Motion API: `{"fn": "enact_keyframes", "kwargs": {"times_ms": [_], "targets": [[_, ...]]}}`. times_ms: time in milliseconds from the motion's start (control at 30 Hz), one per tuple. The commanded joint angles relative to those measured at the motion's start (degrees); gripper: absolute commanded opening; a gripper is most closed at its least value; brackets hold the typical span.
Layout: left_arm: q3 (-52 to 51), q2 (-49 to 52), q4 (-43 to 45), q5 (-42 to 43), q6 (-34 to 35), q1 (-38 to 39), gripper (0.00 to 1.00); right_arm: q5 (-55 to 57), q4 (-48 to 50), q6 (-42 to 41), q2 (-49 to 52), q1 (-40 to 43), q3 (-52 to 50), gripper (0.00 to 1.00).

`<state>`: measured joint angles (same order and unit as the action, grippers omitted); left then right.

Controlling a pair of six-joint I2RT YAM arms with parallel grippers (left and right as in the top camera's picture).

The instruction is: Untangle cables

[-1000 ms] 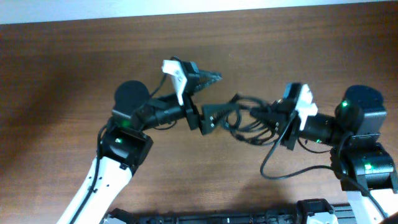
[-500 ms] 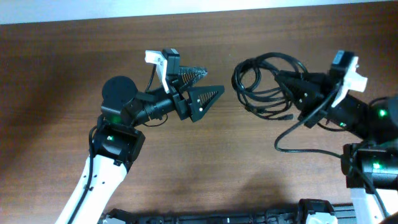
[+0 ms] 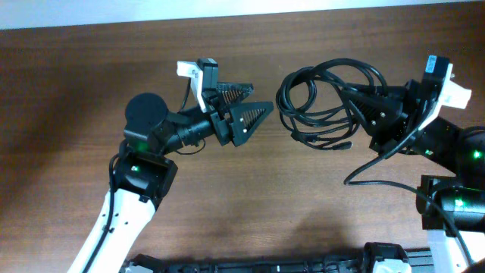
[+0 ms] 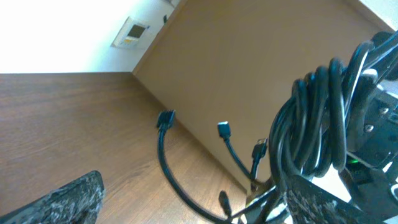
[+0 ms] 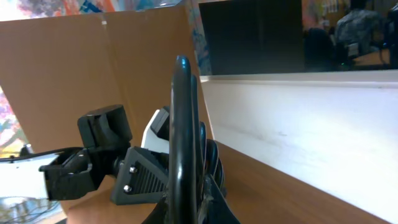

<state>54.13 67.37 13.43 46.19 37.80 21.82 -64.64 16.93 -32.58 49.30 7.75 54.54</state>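
The cables [image 3: 322,97] are a bundle of thin black loops hanging above the table, with small plug ends [image 3: 345,143] trailing below. My right gripper [image 3: 364,108] is shut on the bundle's right side; in the right wrist view the cables [image 5: 184,124] rise straight up out of its jaws [image 5: 198,202]. My left gripper [image 3: 262,98] stands open just left of the bundle, holding nothing. In the left wrist view the cables [image 4: 311,118] hang at the right, beyond the fingers [image 4: 65,199], with four plugs [image 4: 165,118] dangling free.
The brown wooden table [image 3: 76,91] spreads under both arms. A thicker arm wire [image 3: 360,173] loops below my right gripper. A brown board wall [image 4: 261,68] and a white wall show behind in the wrist views.
My left gripper has moved only a little, still open. My right gripper has carried the bundle to the right and up, away from the left one.
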Motion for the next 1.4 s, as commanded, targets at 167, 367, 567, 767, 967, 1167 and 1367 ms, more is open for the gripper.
{"fn": "enact_keyframes", "kwargs": {"times_ms": [167, 367, 567, 767, 967, 1167, 1367], "targets": [[0.9, -0.7, 2.4, -3.5, 2.1, 4.6, 0.71, -2.9, 0.7, -1.0, -0.6, 0.2, 0.9, 0.04], [0.9, 0.3, 2.6, -4.1, 2.1, 6.0, 0.64, -4.7, 0.7, -1.0, -0.6, 0.1, 0.9, 0.04], [0.9, 0.9, 6.8, -4.0, 2.1, 8.7, 0.72, -5.4, 0.7, -1.0, -0.6, 0.2, 0.9, 0.04], [0.9, 0.9, 7.6, -4.0, 2.1, 9.7, 0.68, -5.5, 0.7, -1.0, -0.6, 0.1, 0.9, 0.04], [0.9, 0.9, 9.2, -4.1, 2.1, 9.7, 0.00, -7.2, 0.6, -1.0, -0.5, 0.2, 0.9, 0.04], [0.9, 0.9, 9.3, -4.1, -0.2, 9.6, 0.00, -7.3, -2.3, -0.9, -0.5, 0.2, 0.9, 0.24], [0.9, 0.9, 9.3, -4.1, -1.5, 9.5, 0.00, -8.2, -5.7, -0.9, 1.6, 0.2, 0.9, 0.70]]}}
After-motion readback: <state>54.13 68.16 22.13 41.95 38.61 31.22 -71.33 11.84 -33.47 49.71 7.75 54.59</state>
